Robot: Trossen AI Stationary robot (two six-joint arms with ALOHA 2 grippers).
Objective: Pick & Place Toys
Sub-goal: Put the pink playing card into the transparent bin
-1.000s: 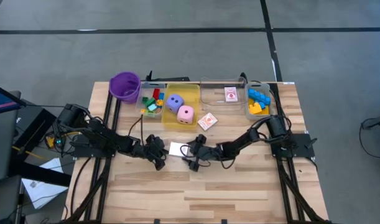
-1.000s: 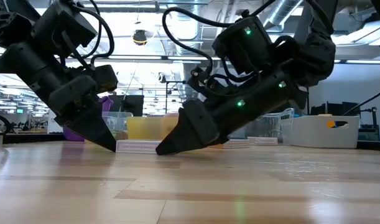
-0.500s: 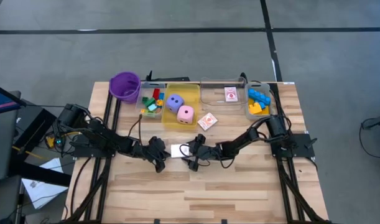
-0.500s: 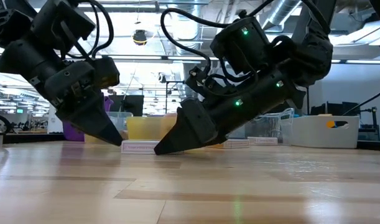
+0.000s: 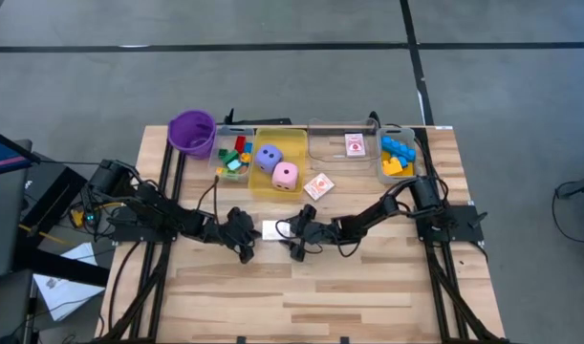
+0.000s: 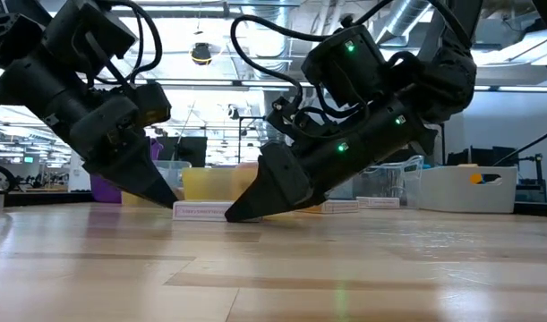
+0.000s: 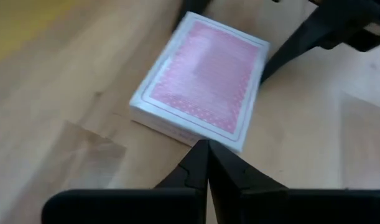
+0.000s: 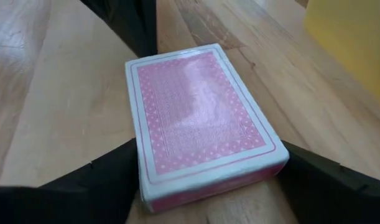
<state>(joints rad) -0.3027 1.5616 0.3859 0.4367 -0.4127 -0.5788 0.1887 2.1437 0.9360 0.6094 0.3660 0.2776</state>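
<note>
Here, starting at the left of the worktop point(image 5: 368, 287), the left gripper point(image 5: 246, 251) comes in low from the left edge, its fingers point(image 7: 205, 171) pressed together with nothing between them, the tip down at the wood just beside the near left side of a pink-backed deck of cards point(image 5: 273, 229). That deck lies flat near the middle of the worktop, between the two arms. From the other side the right gripper point(image 5: 296, 240) reaches in from the right edge, tilted steeply down, its fingers point(image 8: 109, 180) spread and standing on either side of the deck's end; whether they actually touch the cards I cannot tell. Along the back edge, going left to right: a purple cup point(image 5: 191, 132) near the back left corner, a clear bin point(image 5: 232, 156) of mixed small bricks, a yellow bin point(image 5: 277, 167) holding a purple die point(image 5: 268, 156) and a pink die point(image 5: 286, 176), then a loose card pack point(image 5: 318, 186) lying on the wood just in front of the bins, another clear bin point(image 5: 344, 145) with a card pack point(image 5: 355, 144) inside, and last a clear bin near the back right corner with blue and yellow bricks point(image 5: 398, 155).
</note>
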